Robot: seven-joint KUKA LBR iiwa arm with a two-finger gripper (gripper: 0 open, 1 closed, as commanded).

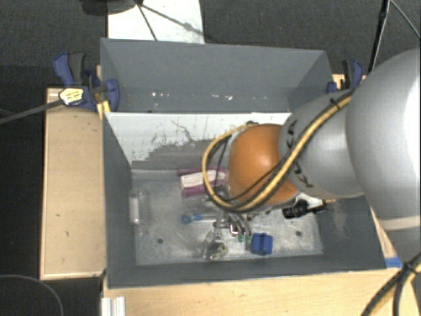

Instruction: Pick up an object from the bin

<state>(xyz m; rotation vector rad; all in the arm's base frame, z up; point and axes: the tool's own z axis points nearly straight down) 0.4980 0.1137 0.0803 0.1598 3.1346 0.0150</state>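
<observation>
Small greenish-grey lump [214,248]: we note it on the floor of the grey bin [118,196], at lower centre of the frame, close to the near wall. Its kind is hard to read at this angle; it may be a crumpled or irregular piece.

Gripper [227,232]: low inside the bin, just above and slightly right of the greenish-grey lump, near it or possibly touching. We cannot tell whether the gripper is spread or pressed together, as the wrist hides most of it. We see nothing clearly held.

Arm [368,130]: enters from the right of the frame. A rounded orange cover [256,160] sits on the wrist at centre frame, with yellow-and-black cables [297,151] looping round it.

Other items on the bin floor:
- blue block [261,243], just right of the gripper, lower centre
- purple-and-white box [196,182], up and left of the gripper, partly behind the cable loop
- small blue piece [189,218], left of the gripper
- clear piece [135,209], well apart, by the left wall
</observation>
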